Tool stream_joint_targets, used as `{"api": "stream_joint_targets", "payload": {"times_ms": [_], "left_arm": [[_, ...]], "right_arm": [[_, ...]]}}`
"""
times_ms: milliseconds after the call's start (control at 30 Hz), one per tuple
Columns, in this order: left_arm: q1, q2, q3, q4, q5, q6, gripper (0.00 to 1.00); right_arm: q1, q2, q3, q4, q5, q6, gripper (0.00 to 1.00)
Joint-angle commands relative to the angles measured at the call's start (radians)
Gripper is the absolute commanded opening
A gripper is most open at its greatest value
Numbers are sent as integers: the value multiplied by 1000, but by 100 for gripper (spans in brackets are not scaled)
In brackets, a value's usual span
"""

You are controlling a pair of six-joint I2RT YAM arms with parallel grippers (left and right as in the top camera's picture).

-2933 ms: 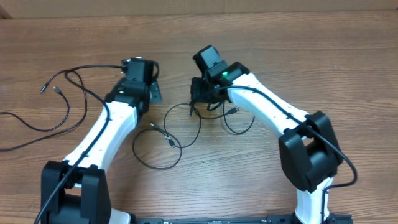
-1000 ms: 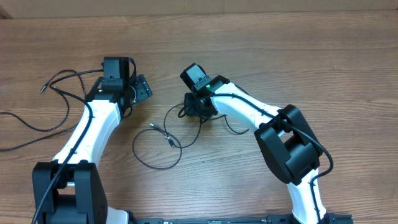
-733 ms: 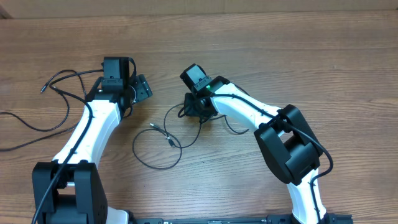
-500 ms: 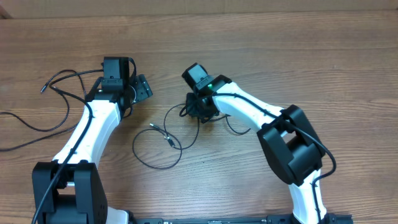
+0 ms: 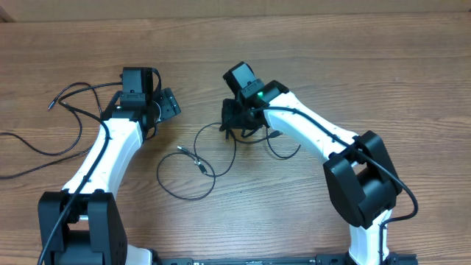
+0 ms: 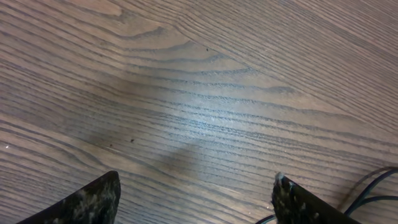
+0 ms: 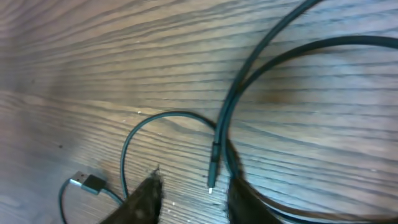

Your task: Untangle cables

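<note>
Several thin black cables lie on the wood table [image 5: 353, 59]. One bunch [image 5: 81, 86] lies at the left, behind my left arm. Loops [image 5: 184, 199] with silver plug tips [image 5: 190, 154] sit in the middle, and a smaller loop [image 5: 283, 157] to the right. My left gripper [image 5: 163, 107] [image 6: 196, 180] hangs open over bare wood with nothing in it. My right gripper [image 5: 237, 129] [image 7: 193, 193] is low over the middle tangle, jaws a little apart. A cable end [image 7: 213, 168] lies in the gap beside the right finger [image 7: 242, 202], not pinched.
A cable with a USB plug [image 7: 87, 183] curves past the right gripper's left finger [image 7: 143, 199]. Two cables [image 7: 273, 56] run off to the upper right in the right wrist view. A cable [image 6: 373, 186] shows at the lower right of the left wrist view.
My right arm has swung its elbow to the right and the gripper has moved only a little over the tangle. The left arm has turned its gripper a little and opened it wider.
</note>
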Motion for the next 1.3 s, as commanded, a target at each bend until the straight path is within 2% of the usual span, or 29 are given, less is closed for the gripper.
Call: {"api": "stream_joint_targets", "payload": {"times_ms": [0,200,300,433,467,567,667,800,1267], "left_arm": [[-2,12,0,4,5,-7,78],[-2,12,0,4,5,-7,78],[-2,12,0,5,5,-7,79],[-2,12,0,5,5,-7,79],[-2,12,0,5,5,-7,79],[-2,12,0,5,5,-7,79],[-2,12,0,4,5,-7,79],[-2,12,0,4,5,-7,79],[-2,12,0,5,5,-7,79]], "right_arm": [[23,8,-2,13,-5,-2,23],[34,48,-2,29,-5,0,16],[34,65,-2,40,-1,0,4],[34,82,-2,44,3,0,4],[34,84,-2,43,3,0,4],[34,93,-2,43,3,0,24],[34,99,-2,43,6,0,30],[34,100,-2,43,33,1,24],[34,100,-2,39,47,1,24]]}}
